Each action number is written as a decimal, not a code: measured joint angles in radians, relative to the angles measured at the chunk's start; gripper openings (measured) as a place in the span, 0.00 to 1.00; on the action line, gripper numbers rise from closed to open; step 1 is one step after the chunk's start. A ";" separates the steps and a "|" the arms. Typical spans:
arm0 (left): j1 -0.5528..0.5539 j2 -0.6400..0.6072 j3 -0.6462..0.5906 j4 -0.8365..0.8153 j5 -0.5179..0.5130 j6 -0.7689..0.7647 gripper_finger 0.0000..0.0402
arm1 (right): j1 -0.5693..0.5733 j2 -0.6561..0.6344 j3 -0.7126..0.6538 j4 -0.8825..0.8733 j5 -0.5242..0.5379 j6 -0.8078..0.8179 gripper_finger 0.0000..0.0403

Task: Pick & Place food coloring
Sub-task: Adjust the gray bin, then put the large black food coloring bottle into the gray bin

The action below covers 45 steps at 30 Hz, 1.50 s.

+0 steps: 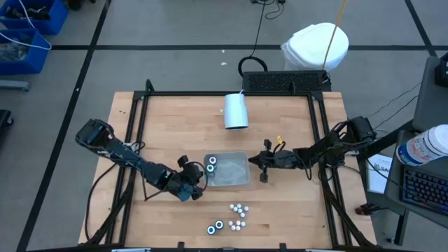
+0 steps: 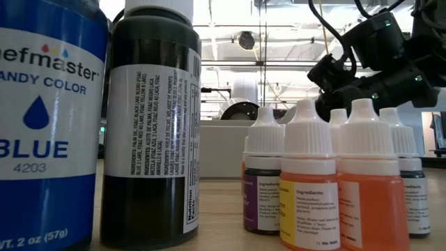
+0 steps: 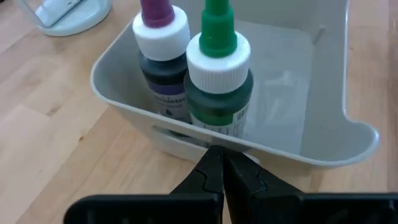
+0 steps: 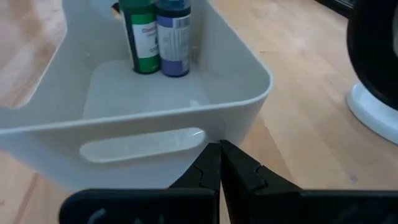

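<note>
A grey bin (image 1: 231, 175) sits mid-table with two food coloring bottles standing in its left end (image 1: 211, 165): one green-tipped (image 3: 217, 81), one purple-tipped (image 3: 161, 62). More small white-capped bottles (image 1: 238, 208) and teal-rimmed ones (image 1: 215, 227) stand on the table near the front edge, close up in the low view (image 2: 313, 188). My left gripper (image 1: 200, 180) is shut just outside the bin's left end (image 3: 219, 163). My right gripper (image 1: 253, 162) is shut just outside the bin's right end (image 4: 219, 152). My left gripper's shut fingertips stand slanting down against the outer wall of the bin's left end (image 3: 186, 140); I cannot tell whether they touch it. My right gripper's shut fingertips come nearly level at the bin's right end wall, beside its handle slot (image 4: 143, 143); I cannot tell whether they touch it.
A white device stands on a round base on the table's far half. A black frame (image 1: 231, 93) runs around the table. In the low view a large blue-labelled bottle (image 2: 49, 125) and a dark bottle (image 2: 150, 125) stand at the near edge.
</note>
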 joint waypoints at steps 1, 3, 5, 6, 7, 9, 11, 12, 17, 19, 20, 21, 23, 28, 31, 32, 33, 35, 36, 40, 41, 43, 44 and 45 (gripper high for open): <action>0.003 0.000 0.000 -0.003 0.001 -0.002 0.02 | 0.000 0.000 0.000 -0.003 0.000 0.000 0.00; 0.006 0.000 0.000 -0.013 0.000 -0.011 0.02 | 0.001 0.000 0.000 -0.007 -0.003 0.001 0.00; 0.011 0.000 0.000 -0.018 0.000 -0.021 0.01 | 0.003 0.000 0.000 -0.006 -0.030 0.018 0.00; 0.013 0.000 0.000 -0.019 0.000 -0.027 0.01 | 0.003 0.000 0.000 -0.006 -0.051 0.030 0.00; 0.015 0.000 0.000 -0.020 0.000 -0.028 0.01 | 0.003 0.000 0.000 -0.006 -0.068 0.043 0.00; 0.019 -0.001 0.000 -0.025 -0.001 -0.030 0.02 | 0.007 0.000 0.000 -0.011 -0.093 0.064 0.00; 0.020 -0.001 0.000 -0.037 -0.003 -0.030 0.03 | 0.016 0.000 0.000 -0.023 -0.102 0.074 0.00; 0.020 -0.001 0.000 -0.042 -0.002 -0.027 0.03 | 0.021 0.000 0.000 -0.031 -0.104 0.077 0.00; 0.029 -0.009 0.000 -0.071 0.000 -0.024 0.01 | 0.029 0.000 -0.001 -0.037 -0.105 0.078 0.00; 0.033 -0.018 0.000 -0.096 0.000 -0.028 0.02 | 0.029 0.000 -0.001 -0.044 -0.105 0.083 0.00; 0.034 -0.026 0.000 -0.116 0.000 -0.028 0.03 | 0.029 -0.001 -0.001 -0.055 -0.105 0.099 0.00; 0.034 -0.037 0.000 -0.139 0.000 -0.027 0.03 | 0.029 -0.001 -0.001 -0.070 -0.108 0.123 0.00; 0.033 -0.058 0.000 -0.182 -0.003 -0.012 0.04 | 0.030 -0.001 -0.009 -0.090 -0.145 0.163 0.00; 0.033 -0.121 0.000 -0.263 -0.064 0.048 0.01 | 0.083 -0.004 -0.031 -0.098 -0.182 0.206 0.00; 0.033 -0.158 0.000 -0.260 -0.134 0.074 0.02 | 0.136 -0.015 -0.031 -0.070 -0.178 0.219 0.00; 0.033 -0.168 0.001 -0.260 -0.149 0.082 0.03 | 0.156 -0.022 -0.031 -0.051 -0.178 0.212 0.00; 0.033 -0.176 0.001 -0.262 -0.160 0.088 0.04 | 0.176 -0.028 -0.031 -0.025 -0.176 0.203 0.00; 0.030 -0.188 0.001 -0.261 -0.167 0.090 0.05 | 0.217 -0.051 -0.031 0.014 -0.143 0.176 0.00; 0.028 -0.190 0.001 -0.261 -0.166 0.089 0.05 | 0.236 -0.068 -0.031 0.019 -0.123 0.160 0.00; 0.016 -0.190 0.001 -0.261 -0.162 0.096 0.06 | 0.292 -0.146 0.001 -0.060 -0.073 0.152 0.00; 0.013 -0.190 0.001 -0.261 -0.161 0.104 0.06 | 0.303 -0.163 0.022 -0.098 -0.068 0.142 0.00; 0.012 -0.190 0.001 -0.262 -0.162 0.108 0.06 | 0.333 -0.181 0.080 -0.175 -0.040 0.112 0.00; 0.012 -0.190 0.001 -0.261 -0.162 0.108 0.06 | 0.350 -0.183 0.115 -0.220 -0.024 0.091 0.00; 0.012 -0.190 0.001 -0.262 -0.165 0.107 0.06 | 0.365 -0.183 0.153 -0.264 -0.020 0.070 0.00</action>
